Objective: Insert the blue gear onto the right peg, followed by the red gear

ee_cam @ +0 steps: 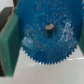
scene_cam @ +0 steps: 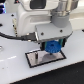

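Note:
The blue gear (scene_cam: 52, 47) hangs in my gripper (scene_cam: 53, 45) just above the black-rimmed white plate (scene_cam: 33, 60), over the end of the plate toward the exterior view's right. In the wrist view the blue gear (ee_cam: 47, 37) fills most of the picture, flat and toothed, with a dark hub hole (ee_cam: 49, 28) at its middle. The green finger pads (ee_cam: 10, 42) press on its rim from both sides. A thin upright pin (scene_cam: 36, 54) stands on the plate toward the exterior view's left. The right peg is mostly hidden under the gear. The red gear is out of view.
The plate lies on a white table (scene_cam: 12, 62). The white arm body (scene_cam: 35, 17) and a black cable (scene_cam: 12, 36) fill the upper part of the exterior view. White plate surface (ee_cam: 50, 74) shows beneath the gear in the wrist view.

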You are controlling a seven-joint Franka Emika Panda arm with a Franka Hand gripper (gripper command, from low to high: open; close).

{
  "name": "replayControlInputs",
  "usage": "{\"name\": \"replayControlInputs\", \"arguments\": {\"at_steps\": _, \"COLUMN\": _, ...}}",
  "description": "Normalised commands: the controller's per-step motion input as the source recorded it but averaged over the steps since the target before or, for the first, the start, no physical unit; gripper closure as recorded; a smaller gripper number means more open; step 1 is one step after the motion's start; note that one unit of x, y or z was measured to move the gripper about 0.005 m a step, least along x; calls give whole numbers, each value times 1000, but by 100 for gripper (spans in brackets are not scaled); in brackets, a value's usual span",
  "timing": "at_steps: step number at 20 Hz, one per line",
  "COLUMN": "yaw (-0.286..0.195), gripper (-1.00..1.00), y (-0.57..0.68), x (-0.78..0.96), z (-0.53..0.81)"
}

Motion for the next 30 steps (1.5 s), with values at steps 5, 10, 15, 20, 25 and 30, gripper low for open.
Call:
{"name": "replayControlInputs", "arguments": {"at_steps": 5, "yaw": 0, "gripper": 100, "y": -22, "x": 190, "z": 345}}
{"name": "replayControlInputs", "arguments": {"at_steps": 10, "yaw": 0, "gripper": 100, "y": -45, "x": 115, "z": 71}}
{"name": "replayControlInputs", "arguments": {"at_steps": 15, "yaw": 0, "gripper": 100, "y": -33, "x": 150, "z": -24}}
{"name": "replayControlInputs", "arguments": {"at_steps": 20, "yaw": 0, "gripper": 100, "y": -37, "x": 131, "z": -35}}
{"name": "replayControlInputs", "arguments": {"at_steps": 25, "yaw": 0, "gripper": 100, "y": -15, "x": 92, "z": -108}}
{"name": "replayControlInputs", "arguments": {"at_steps": 30, "yaw": 0, "gripper": 100, "y": -20, "x": 108, "z": 278}}
